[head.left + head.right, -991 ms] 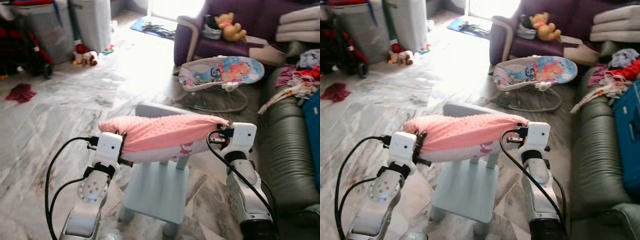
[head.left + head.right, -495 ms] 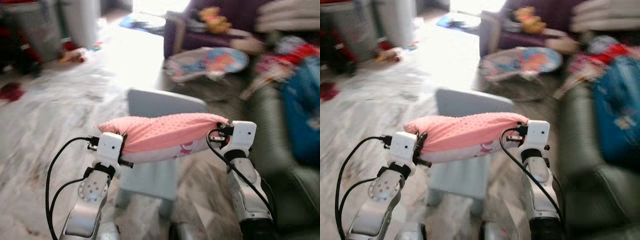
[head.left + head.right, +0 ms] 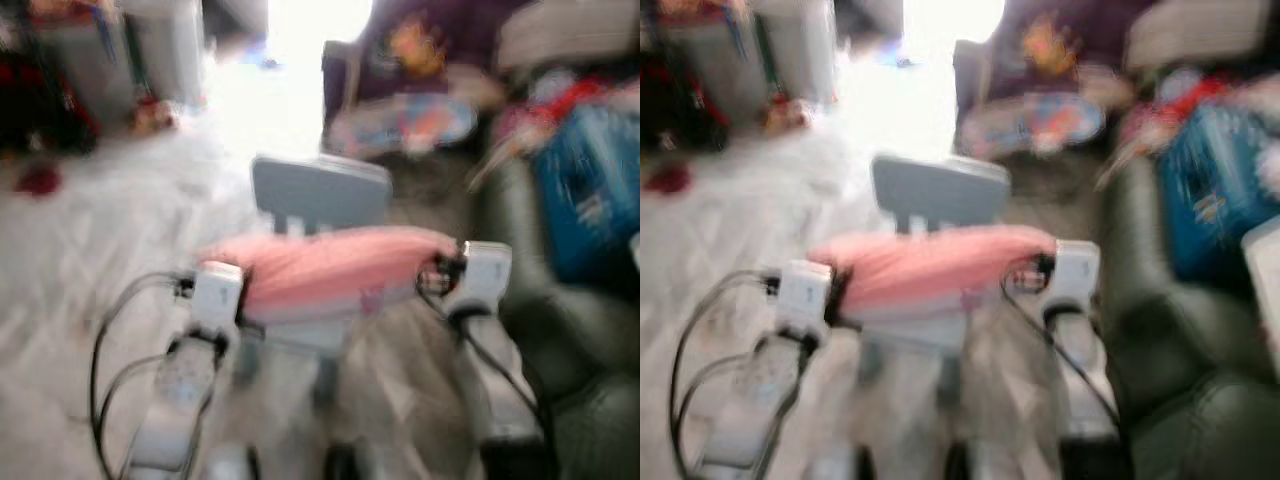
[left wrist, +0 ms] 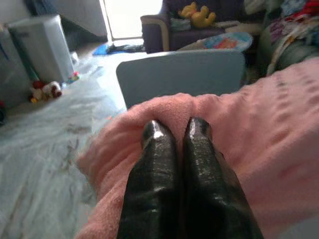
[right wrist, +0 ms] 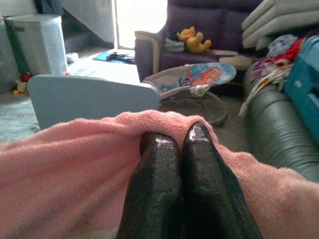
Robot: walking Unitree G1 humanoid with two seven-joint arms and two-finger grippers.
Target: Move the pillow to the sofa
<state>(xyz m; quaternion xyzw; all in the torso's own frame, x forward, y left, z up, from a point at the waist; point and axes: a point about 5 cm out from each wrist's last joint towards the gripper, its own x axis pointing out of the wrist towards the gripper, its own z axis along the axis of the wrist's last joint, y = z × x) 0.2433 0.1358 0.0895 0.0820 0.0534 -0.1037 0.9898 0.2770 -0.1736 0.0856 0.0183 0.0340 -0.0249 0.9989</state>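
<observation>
The left gripper (image 4: 177,130) is clenched on one end of the pink pillow (image 3: 330,270), its two black fingers (image 4: 154,164) pressed together with a fold of the fuzzy cloth bunched around their tips. The right gripper (image 5: 177,135) is clamped the same way on the other end, its fingers (image 5: 204,169) side by side and sunk into the pink fabric. Between the two arms the pillow hangs stretched out lengthwise in the air, held up in front of the robot and above the floor. Just behind it stands a small pale blue chair (image 3: 320,190), whose flat backrest shows above the pillow's top edge; the head views are blurred, so whether the pillow's underside touches the chair seat cannot be told. The dark green sofa (image 5: 279,124) runs along the robot's right side, near the right arm but apart from the pillow, and carries a blue bag (image 3: 1210,200) and a heap of mixed clothes (image 5: 279,59). Farther back a baby bouncer (image 5: 199,77) with a colourful printed seat sits on the marble floor (image 4: 45,144), and beyond it a purple armchair (image 5: 199,25) holds a yellow soft toy (image 5: 192,40). A grey bin (image 5: 37,42) stands off to the robot's left, with a small toy (image 4: 45,90) on the floor near it.
</observation>
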